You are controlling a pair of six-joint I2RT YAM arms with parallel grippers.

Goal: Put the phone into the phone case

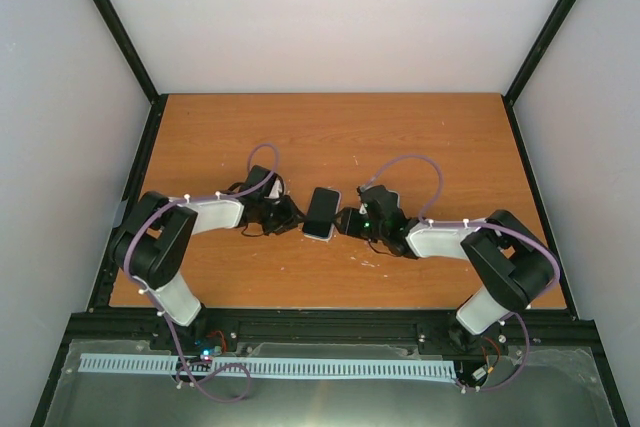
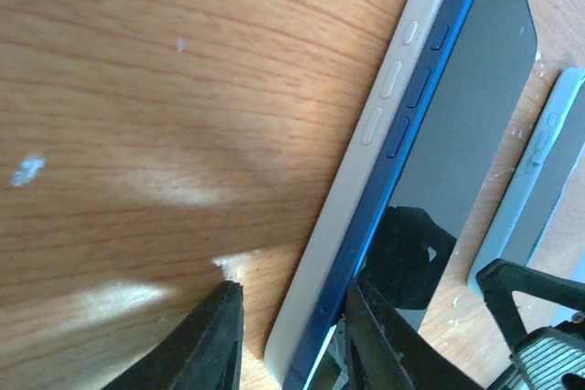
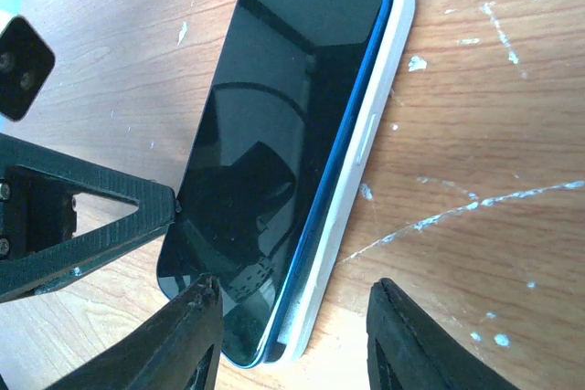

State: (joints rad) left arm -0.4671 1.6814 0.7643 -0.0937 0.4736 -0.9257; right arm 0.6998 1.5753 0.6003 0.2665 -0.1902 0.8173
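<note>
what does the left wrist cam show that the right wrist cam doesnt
Left wrist only: blue side buttons on the phone, and a second pale blue slab lying beyond it. Right wrist only: the screen's top end with its camera dot, and long white scratches on the table. Both: the phone sitting partly raised in the phone case, its blue edge above the rim.

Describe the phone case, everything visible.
The phone case is pale, whitish-blue, matte and soft-looking, with rounded corners and raised button covers along one long wall. It lies flat on the wooden table between the left gripper and right gripper. The phone rests in it unevenly, screen up, its blue edge showing above that wall. Whether any finger touches the case is unclear.
</note>
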